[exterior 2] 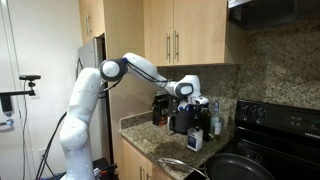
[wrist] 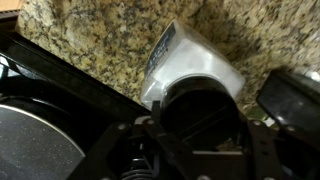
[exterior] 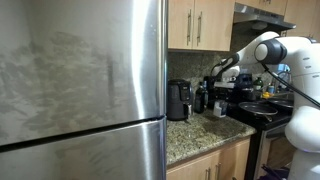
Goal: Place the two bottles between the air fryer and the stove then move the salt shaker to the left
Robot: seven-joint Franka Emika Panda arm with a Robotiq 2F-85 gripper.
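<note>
Salt shaker (wrist: 188, 62) | dark cap sits between fingers (wrist: 250, 142) | clamped or apart: cannot tell

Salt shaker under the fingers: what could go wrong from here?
1. The fingers sit at the top of the salt shaker. Whether they grip it is unclear, so it may slip or tip.
2. The edge of the stove lies right beside the shaker, and a sideways move could catch on it.
3. The bottles stand close by and could be knocked.
</note>
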